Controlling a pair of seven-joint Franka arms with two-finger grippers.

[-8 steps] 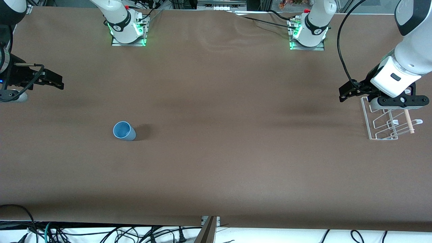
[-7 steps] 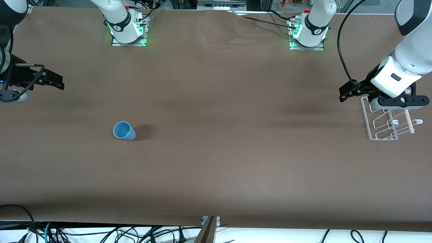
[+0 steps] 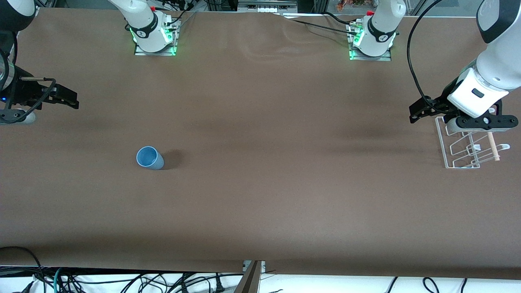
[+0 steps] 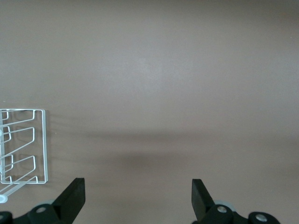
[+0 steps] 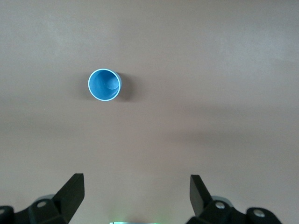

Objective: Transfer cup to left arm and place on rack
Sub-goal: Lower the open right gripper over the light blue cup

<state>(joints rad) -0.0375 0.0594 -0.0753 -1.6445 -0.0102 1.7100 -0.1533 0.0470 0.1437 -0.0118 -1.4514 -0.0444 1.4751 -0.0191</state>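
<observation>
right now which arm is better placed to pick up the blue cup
Right. The cup stands upright toward the right arm's end of the table, and the right tool is open with the cup in its wrist view. The left tool, also open, is beside the rack.

Showing one light-blue cup [image 3: 149, 158], one white wire rack [image 3: 468, 146] carrying one wooden rod [image 3: 493, 146], two grippers: left [image 3: 417, 110], right [image 3: 70, 99].

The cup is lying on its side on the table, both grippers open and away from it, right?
Not quite: the cup stands upright, mouth up, as the right wrist view shows. The left gripper and right gripper are indeed open and away from it.
</observation>
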